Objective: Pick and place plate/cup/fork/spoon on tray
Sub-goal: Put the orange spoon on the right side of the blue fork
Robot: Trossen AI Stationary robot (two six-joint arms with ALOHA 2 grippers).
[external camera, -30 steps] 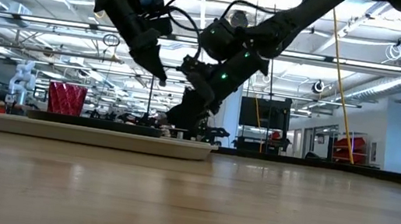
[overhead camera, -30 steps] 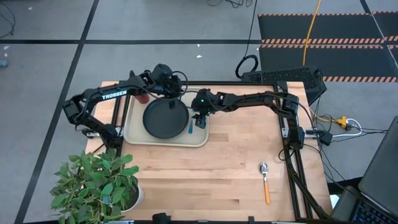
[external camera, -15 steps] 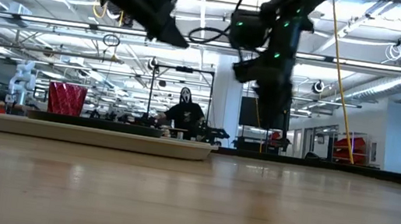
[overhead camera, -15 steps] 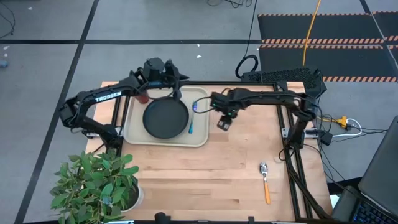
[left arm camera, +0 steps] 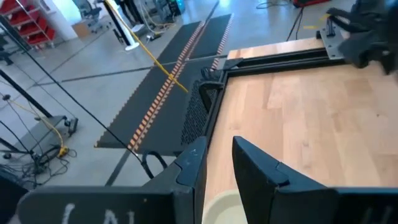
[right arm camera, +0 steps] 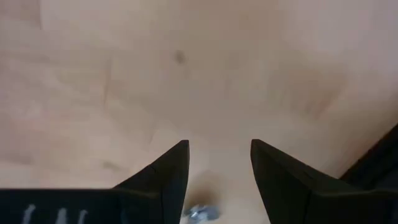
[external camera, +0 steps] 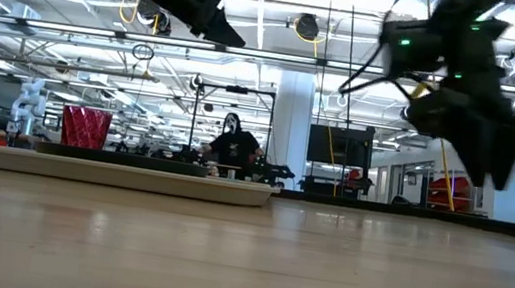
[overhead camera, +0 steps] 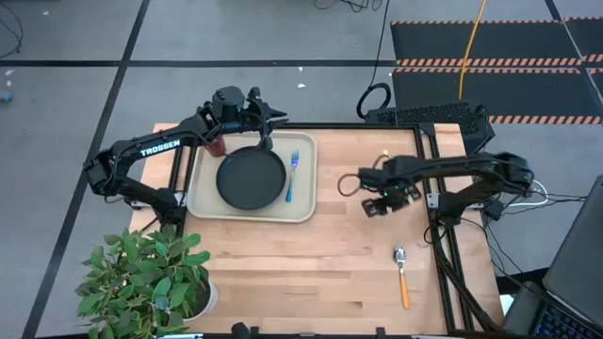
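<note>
The beige tray [overhead camera: 203, 193] lies at the table's far left. On it rest the black plate [overhead camera: 251, 179], the blue fork [overhead camera: 291, 176] to the plate's right, and the red cup [overhead camera: 218, 147] at the far left corner, partly under my left arm. The cup also shows in the low view [external camera: 85, 127]. The orange-handled spoon [overhead camera: 402, 273] lies on the bare table, near right. My left gripper [overhead camera: 275, 117] is open and empty, high over the tray's far edge. My right gripper [overhead camera: 375, 205] is open and empty above the table, between tray and spoon.
A potted plant [overhead camera: 151, 278] stands at the near left corner. A black frame rail [overhead camera: 438, 202] runs along the table's right side. Bare wood lies between the tray and the spoon.
My right gripper has left the tray's right part and gone toward the table's right and near edges; the blue fork now lies uncovered on the tray beside the plate. My left gripper has risen from over the plate and drawn back toward the far edge.
</note>
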